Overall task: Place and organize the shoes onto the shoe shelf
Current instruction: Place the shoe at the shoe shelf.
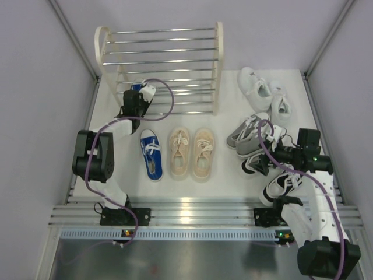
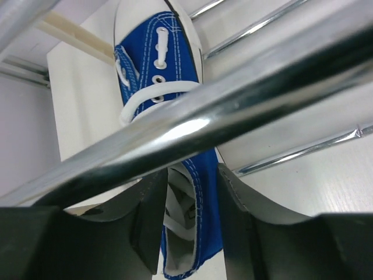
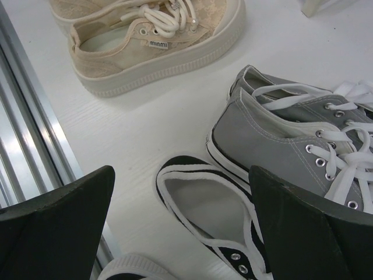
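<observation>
The shoe shelf (image 1: 218, 64) stands at the back left. One blue shoe (image 2: 169, 70) lies on its lowest chrome rods (image 2: 274, 157), toe pointing away. My left gripper (image 2: 189, 221) reaches in under a rod (image 2: 233, 105). Its jaws are slightly parted, loosely either side of the shoe's heel wall. From above, this gripper (image 1: 139, 93) sits at the shelf's lower left. The other blue shoe (image 1: 151, 153) and the beige pair (image 1: 191, 153) lie on the table. My right gripper (image 3: 180, 227) hangs wide open over a black-and-white shoe (image 3: 204, 204), beside the grey pair (image 3: 274, 140).
A white pair (image 1: 259, 87) lies at the back right. A second black-and-white shoe (image 1: 280, 184) lies near the right arm's base. Grey walls close in both sides, and an aluminium rail (image 1: 186, 213) runs along the near edge.
</observation>
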Robot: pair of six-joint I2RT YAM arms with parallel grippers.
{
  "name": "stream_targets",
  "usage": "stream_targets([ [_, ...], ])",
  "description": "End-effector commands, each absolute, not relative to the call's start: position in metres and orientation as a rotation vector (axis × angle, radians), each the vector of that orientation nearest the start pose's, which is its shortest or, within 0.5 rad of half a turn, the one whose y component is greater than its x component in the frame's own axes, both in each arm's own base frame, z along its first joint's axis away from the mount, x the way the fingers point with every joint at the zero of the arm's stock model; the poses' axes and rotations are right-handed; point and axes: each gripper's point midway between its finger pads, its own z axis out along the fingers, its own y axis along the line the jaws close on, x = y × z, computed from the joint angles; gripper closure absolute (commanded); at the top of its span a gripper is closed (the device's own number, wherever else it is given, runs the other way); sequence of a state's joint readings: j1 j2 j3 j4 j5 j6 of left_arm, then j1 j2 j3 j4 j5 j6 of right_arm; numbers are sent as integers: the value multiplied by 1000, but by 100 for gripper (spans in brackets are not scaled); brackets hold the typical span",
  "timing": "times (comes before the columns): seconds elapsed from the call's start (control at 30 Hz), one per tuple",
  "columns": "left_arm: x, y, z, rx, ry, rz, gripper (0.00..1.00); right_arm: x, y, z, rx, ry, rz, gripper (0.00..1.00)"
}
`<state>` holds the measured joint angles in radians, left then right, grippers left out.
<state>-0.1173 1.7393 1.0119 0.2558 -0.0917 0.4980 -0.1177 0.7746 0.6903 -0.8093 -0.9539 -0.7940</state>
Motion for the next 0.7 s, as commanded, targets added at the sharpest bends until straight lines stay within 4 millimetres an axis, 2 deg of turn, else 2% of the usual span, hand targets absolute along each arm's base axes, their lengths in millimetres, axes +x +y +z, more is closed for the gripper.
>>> stream_targets([
  [0.0,506,-16,158,487,1832,368,54,199,106,182,-1071,1740,621,0],
  [0.03,505,-17,160,483,1829,361,50,199,106,182,-1071,1741,622,1],
  [0.07,504,-17,169,469,1812,357,48,200,106,182,-1071,1740,621,0],
  [0.13,500,-19,174,448,1804,332,46,199,105,182,-1069,1741,621,1],
  [0.17,497,-19,185,431,1785,326,44,199,106,183,-1071,1738,621,1],
  [0.27,486,-22,199,393,1778,282,36,199,106,183,-1072,1735,620,1],
  [0.33,479,-23,205,360,1790,254,34,198,106,184,-1072,1733,620,1],
  [0.4,470,-23,196,332,1846,226,34,198,106,185,-1072,1729,619,1],
  [0.43,465,-23,199,325,1848,220,33,198,106,186,-1071,1729,619,0],
  [0.5,453,-22,186,293,1903,195,33,197,106,187,-1073,1722,614,1],
  [0.53,448,-23,191,280,1897,185,32,197,106,188,-1074,1719,610,1],
  [0.6,436,-23,184,230,1932,151,32,196,106,188,-1073,1716,611,0],
  [0.67,427,-24,193,191,1931,120,31,195,106,189,-1075,1712,608,1],
])
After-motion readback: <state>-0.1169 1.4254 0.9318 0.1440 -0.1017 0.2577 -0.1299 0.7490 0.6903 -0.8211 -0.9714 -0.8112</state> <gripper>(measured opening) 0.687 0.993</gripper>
